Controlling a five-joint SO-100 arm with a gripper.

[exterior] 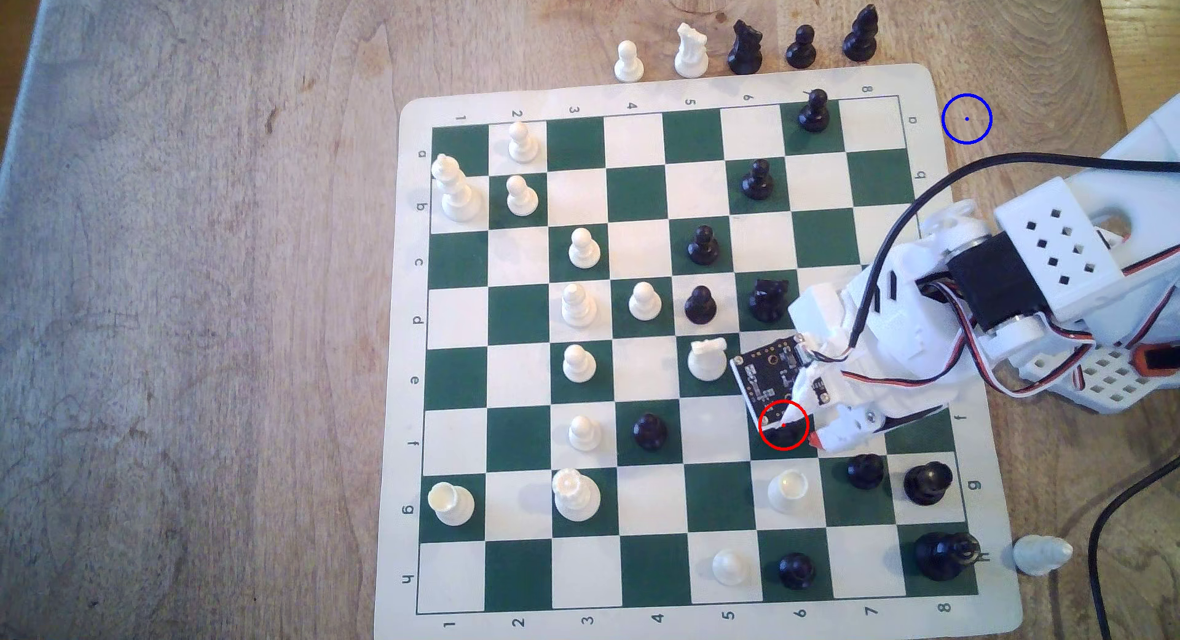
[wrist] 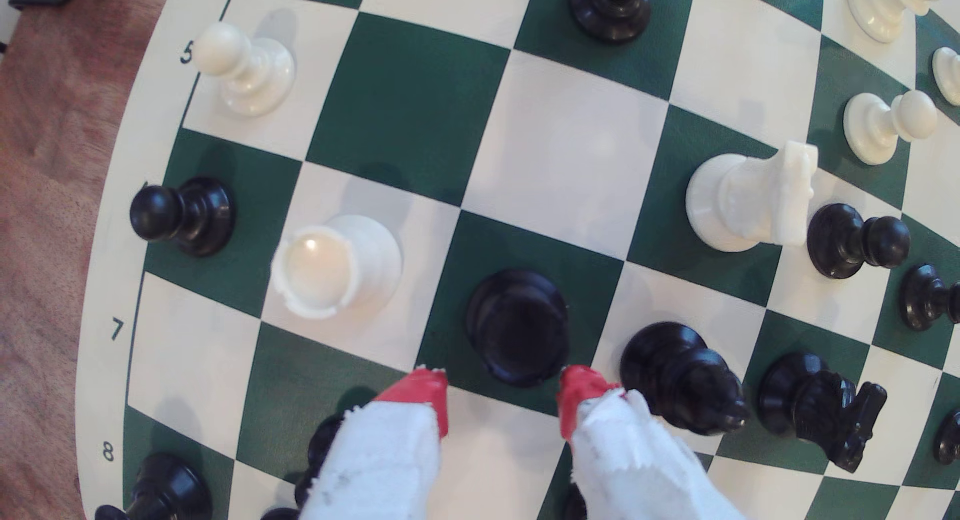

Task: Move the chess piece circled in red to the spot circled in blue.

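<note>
The chess piece circled in red, a black rook [exterior: 780, 430], stands on a green square near the exterior view's right side of the board, mostly hidden under the wrist camera board. From the wrist view I look down on the rook's round top [wrist: 517, 325]. My gripper [exterior: 803, 430] hovers right at it, open; in the wrist view the gripper [wrist: 503, 390] has its red-tipped fingers [wrist: 428, 387] spread wider than the rook, with the tips just short of its base. The spot circled in blue [exterior: 967, 119] is bare wood off the board's far right corner.
Close around the black rook stand a white rook [wrist: 332, 271], a black bishop [wrist: 680, 380], a black knight [wrist: 821, 411] and a white knight [wrist: 743, 203]. Captured pieces [exterior: 744, 49] line the table beyond the chess mat [exterior: 408, 231]. A black cable [exterior: 996, 164] arcs near the blue ring.
</note>
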